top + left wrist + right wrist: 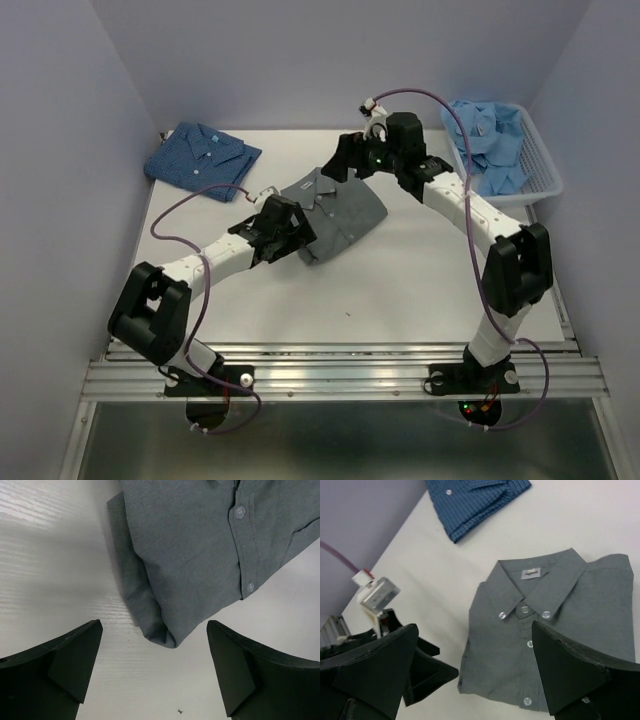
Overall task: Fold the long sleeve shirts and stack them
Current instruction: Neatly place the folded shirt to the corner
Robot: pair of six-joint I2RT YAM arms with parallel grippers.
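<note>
A plain dark grey long sleeve shirt (pixel 345 212) lies folded, collar up, in the middle of the table. My left gripper (pixel 300 235) hovers open over its near left corner; in the left wrist view that corner of the grey shirt (pixel 190 555) sits between the spread fingers of the gripper (pixel 154 630), untouched. My right gripper (pixel 340 163) stands open above the collar end, nothing in it (pixel 474 630); the buttoned front of the grey shirt (pixel 555 625) shows below. A dark blue patterned shirt (pixel 200 158) (pixel 475 500) lies folded at the back left.
A white slatted basket (pixel 540 165) at the back right holds crumpled light blue shirts (pixel 490 135). The table (pixel 400 290) ends at a metal rail in front. Purple walls close in left, right and behind.
</note>
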